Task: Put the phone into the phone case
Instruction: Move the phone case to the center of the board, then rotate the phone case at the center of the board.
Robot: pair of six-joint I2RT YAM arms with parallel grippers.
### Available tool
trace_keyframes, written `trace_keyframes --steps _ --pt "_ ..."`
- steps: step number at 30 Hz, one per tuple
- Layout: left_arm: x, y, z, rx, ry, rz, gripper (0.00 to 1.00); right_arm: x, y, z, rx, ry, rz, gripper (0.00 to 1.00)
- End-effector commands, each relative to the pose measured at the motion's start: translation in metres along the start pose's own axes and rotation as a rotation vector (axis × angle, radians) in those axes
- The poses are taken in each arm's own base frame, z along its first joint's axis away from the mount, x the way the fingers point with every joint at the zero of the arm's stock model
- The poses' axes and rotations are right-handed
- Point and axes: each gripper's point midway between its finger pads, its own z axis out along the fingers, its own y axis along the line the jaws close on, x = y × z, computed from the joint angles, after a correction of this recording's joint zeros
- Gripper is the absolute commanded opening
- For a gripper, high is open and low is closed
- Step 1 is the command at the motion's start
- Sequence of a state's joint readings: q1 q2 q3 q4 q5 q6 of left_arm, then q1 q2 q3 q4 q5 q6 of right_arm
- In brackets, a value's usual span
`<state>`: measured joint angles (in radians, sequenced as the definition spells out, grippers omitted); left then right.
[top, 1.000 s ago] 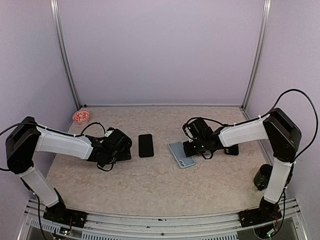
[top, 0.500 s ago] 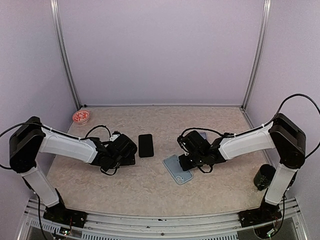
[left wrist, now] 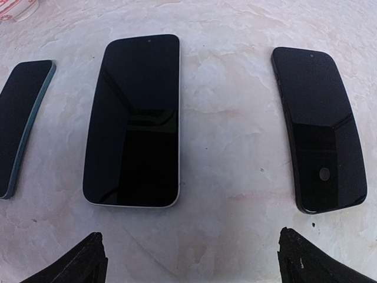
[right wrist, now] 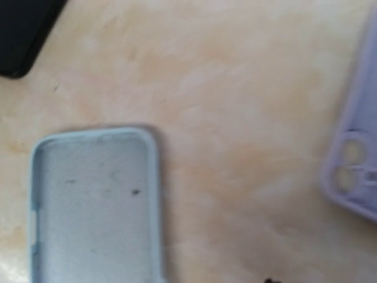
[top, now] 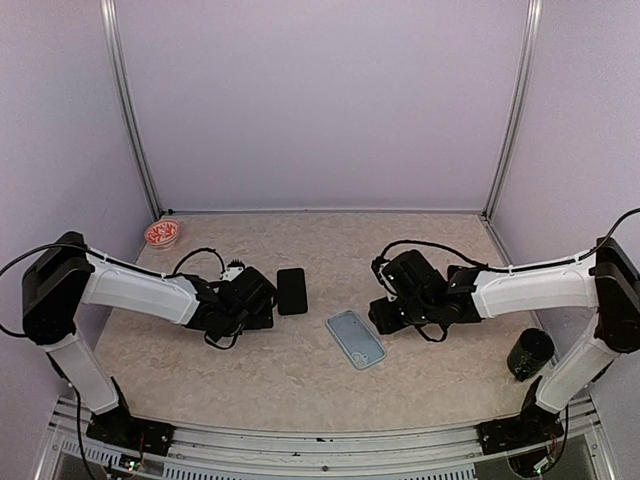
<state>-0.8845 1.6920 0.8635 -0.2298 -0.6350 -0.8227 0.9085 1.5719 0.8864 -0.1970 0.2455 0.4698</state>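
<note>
The light blue phone case (top: 355, 338) lies hollow side up on the table, also seen in the right wrist view (right wrist: 94, 200). My right gripper (top: 384, 314) hovers just right of it, touching nothing, its fingers out of its own view. A black phone (top: 291, 290) lies left of centre. In the left wrist view it is the right-hand phone (left wrist: 318, 127), beside a white-edged phone (left wrist: 132, 118) and a teal-edged phone (left wrist: 20, 118). My left gripper (left wrist: 197, 262) stands open just short of them, empty.
A lilac phone case (right wrist: 353, 171) lies right of the blue one. A red-and-white dish (top: 162, 233) sits at the far left, and a black cup (top: 528, 352) stands by the right arm's base. Frame posts stand at the back corners.
The right gripper dragged the blue case toward the near edge, let go of it and pulled back to the right. The left gripper crept a little toward the phones.
</note>
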Motion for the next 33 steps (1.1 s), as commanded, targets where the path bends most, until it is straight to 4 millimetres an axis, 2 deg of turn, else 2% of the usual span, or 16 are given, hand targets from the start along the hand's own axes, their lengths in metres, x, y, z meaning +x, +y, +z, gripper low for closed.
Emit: trace_keyframes --steps 1,9,15,20,24,33 --pt "-0.020 0.000 -0.010 -0.019 -0.050 -0.011 0.99 0.026 -0.036 -0.006 0.150 0.055 -0.057 0.54" --pt "-0.036 0.009 -0.015 -0.031 -0.069 -0.012 0.99 0.071 -0.062 0.003 0.228 0.150 -0.076 0.54" --pt "-0.042 0.018 -0.013 -0.039 -0.066 -0.031 0.99 0.081 -0.051 0.012 0.165 0.185 -0.106 0.54" --pt "-0.045 0.022 -0.011 -0.037 -0.064 -0.046 0.99 0.083 -0.031 0.015 0.085 0.187 -0.162 0.54" --pt "-0.046 0.021 -0.009 -0.042 -0.062 -0.040 0.99 0.086 -0.006 0.016 0.024 0.185 -0.247 0.54" --pt "-0.051 0.016 -0.002 -0.052 -0.062 -0.033 0.99 0.100 0.070 0.022 -0.095 0.176 -0.438 0.54"
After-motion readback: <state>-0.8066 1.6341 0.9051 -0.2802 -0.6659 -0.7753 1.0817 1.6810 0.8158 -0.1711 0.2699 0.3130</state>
